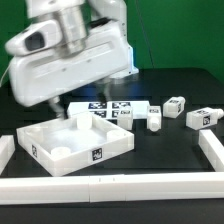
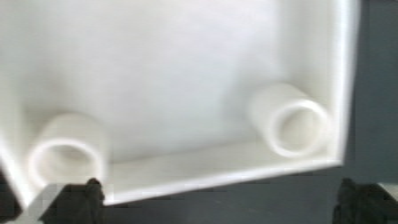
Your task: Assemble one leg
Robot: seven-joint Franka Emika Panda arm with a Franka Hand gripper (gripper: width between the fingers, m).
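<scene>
At the moment of inspection the Panda arm [image 1: 70, 55] filled the upper left of the exterior frame, poised above the white square tabletop [image 1: 50, 158], which lay tray-side up at lower left on the dark table [image 1: 170, 150]. In the wrist view the gripper [image 2: 217, 205] looked straight down into the tabletop [image 2: 196, 70]. Its two dark fingertips [image 2: 71, 200] stood well apart with nothing between them. Two of the tabletop's round corner sockets were visible there, one [image 2: 294, 122] and the other [image 2: 71, 150], both upright and hollow. In the exterior view the fingers showed below the gripper's body, but whether they touched the tabletop could not be told. No leg was in the tool. The nearest leg [image 1: 155, 118] lay on the table right of centre, just beside the end of the marker board [image 1: 105, 110]. A second leg [image 1: 176, 106] lay slightly further back and to the right. A third leg [image 1: 204, 118] lay near the right edge of the frame. These three were well apart from the tabletop and from the gripper. White border rails ran along the bottom [image 1: 110, 188] and down the right side [image 1: 212, 150] of the frame.
</scene>
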